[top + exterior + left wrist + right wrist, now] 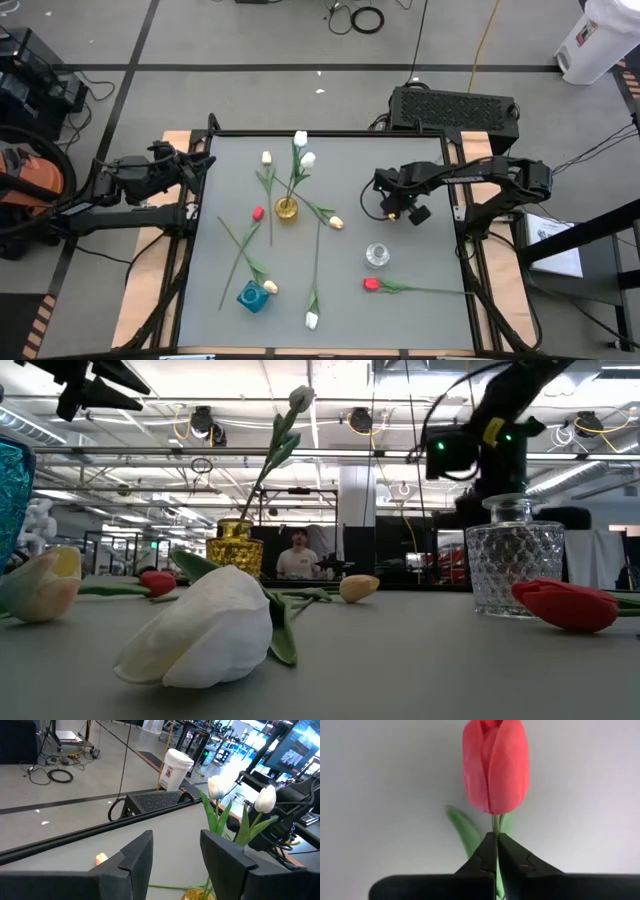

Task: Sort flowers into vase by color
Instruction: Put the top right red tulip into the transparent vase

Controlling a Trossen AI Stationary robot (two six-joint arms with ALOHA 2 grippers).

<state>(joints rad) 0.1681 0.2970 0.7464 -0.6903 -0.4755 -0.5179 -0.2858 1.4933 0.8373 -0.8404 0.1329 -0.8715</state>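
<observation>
The red tulip (495, 767) is in the right gripper (496, 836): in the right wrist view the two fingers are pressed together on its thin stem just under the head, with the grey counter (427, 147) behind it. In the high view this gripper (392, 208) is at about 2 o'clock from the counter's middle, near the clear glass vase (377, 255).

A second red tulip (372, 284) lies flat at 5 o'clock, just beside the clear vase, with its stem toward the right edge. A third red head (258, 213) lies at 9 o'clock, near the gold vase (287, 209), which holds two white tulips (300, 138). The blue vase (252, 296) stands at 7 o'clock with a pale yellow tulip (270, 287) touching it. A white tulip (311, 320) lies at 6 o'clock.

The left gripper (195, 165) waits at the left edge, at 10 o'clock, with fingers apart and empty.
</observation>
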